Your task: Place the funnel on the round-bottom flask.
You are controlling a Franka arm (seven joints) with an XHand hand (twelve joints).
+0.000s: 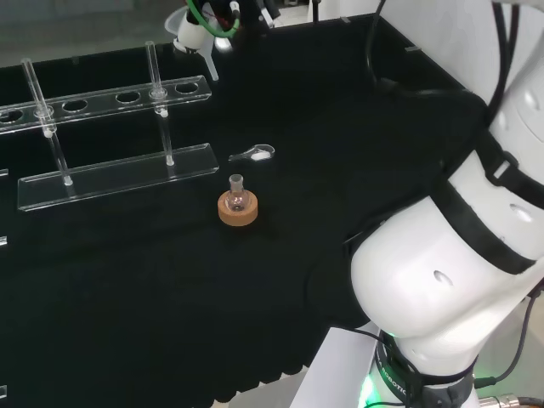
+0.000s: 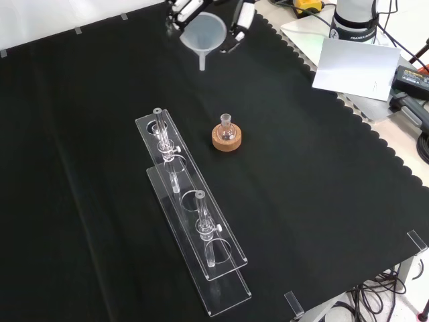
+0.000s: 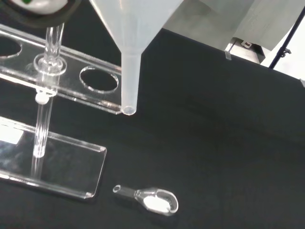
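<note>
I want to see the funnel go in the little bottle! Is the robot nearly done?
About halfway. Done: the hand has the funnel picked up, held in the air with its spout pointing down. In hand: the funnel hangs off to one side, not over the round-bottom flask. Left: bring it above the flask, which waits with nothing in its neck on its cork ring, then lower the spout in and let go.

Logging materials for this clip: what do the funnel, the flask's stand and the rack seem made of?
Funnel: likely translucent plastic, milky white and matte. Stand: apparently cork, a tan matte ring. Rack: clear and glossy, probably acrylic, its edges catching light.
</note>
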